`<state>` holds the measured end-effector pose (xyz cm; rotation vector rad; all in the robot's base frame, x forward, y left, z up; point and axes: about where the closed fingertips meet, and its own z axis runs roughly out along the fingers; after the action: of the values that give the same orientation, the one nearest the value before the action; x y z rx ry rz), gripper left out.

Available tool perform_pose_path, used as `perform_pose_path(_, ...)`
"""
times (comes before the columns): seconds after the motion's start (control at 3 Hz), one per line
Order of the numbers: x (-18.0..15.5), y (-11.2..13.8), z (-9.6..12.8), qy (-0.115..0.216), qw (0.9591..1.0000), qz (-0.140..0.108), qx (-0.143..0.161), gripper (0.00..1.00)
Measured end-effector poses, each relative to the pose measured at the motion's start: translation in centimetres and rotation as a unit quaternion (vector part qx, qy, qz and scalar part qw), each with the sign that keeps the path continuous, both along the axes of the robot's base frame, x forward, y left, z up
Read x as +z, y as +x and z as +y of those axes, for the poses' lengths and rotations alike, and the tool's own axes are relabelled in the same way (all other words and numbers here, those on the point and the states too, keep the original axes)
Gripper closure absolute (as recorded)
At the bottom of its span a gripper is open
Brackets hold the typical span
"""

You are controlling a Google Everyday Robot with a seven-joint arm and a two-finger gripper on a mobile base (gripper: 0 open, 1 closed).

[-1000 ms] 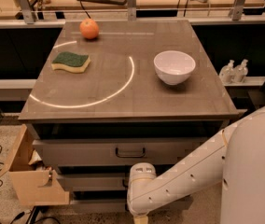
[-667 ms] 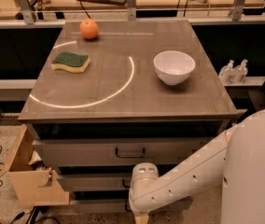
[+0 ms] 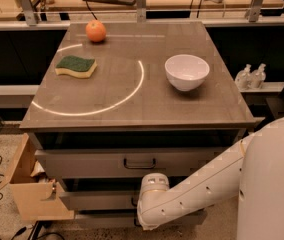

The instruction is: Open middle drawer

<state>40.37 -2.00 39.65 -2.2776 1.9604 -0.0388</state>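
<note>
The arm's wrist has barely moved since the earlier frame; everything on the bench top has stayed put.

Beyond the bench's front left corner stands an open cardboard box. On top, a green-and-yellow sponge lies near the left edge, an orange sits close to the back edge, and a white bowl stands upright toward the right edge. Below the front edge, the middle drawer shows its grey front under the top drawer. The gripper is at this front's centre, by the dark handle, hidden behind the white wrist — whether it is open cannot be told. Two small bottles stand past the right edge.
</note>
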Motion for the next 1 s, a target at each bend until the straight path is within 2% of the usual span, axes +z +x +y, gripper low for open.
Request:
perform_pose_path(0.33, 0.15, 0.0, 0.0, 0.0, 1.0, 0.0, 0.0, 0.87)
perform_pose_path(0.67, 0.34, -0.01, 0.0, 0.0, 1.0, 0.0, 0.0, 1.0)
perform_pose_path(1.0, 0.34, -0.02, 0.0, 0.0, 1.0, 0.0, 0.0, 1.0)
